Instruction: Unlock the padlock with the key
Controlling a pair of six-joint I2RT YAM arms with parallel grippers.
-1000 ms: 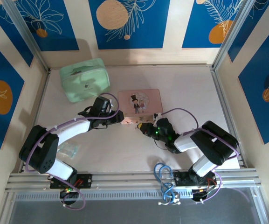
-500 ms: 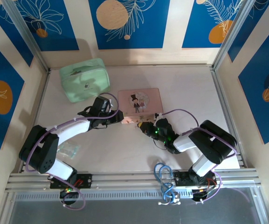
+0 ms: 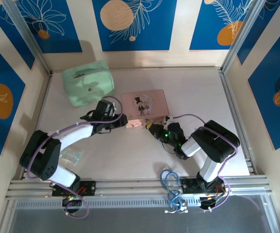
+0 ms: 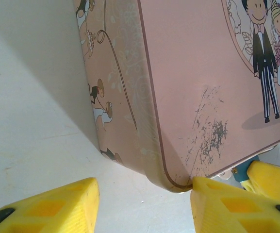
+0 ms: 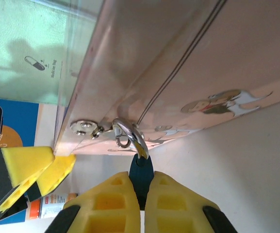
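Padlock (image 5: 140, 174) sits clenched in right gripper (image 5: 140, 183), now nearer pink tin (image 3: 144, 103); left gripper (image 4: 144, 194) sits half open at tin's corner; unlocking pending.

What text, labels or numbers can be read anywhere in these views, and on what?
Nothing can be quoted.
Mint-green case: small print beside a capsule logo, too blurred to read.
Orange-and-white label: print too small to read.
Pink tin: cartoon pictures, no legible words.
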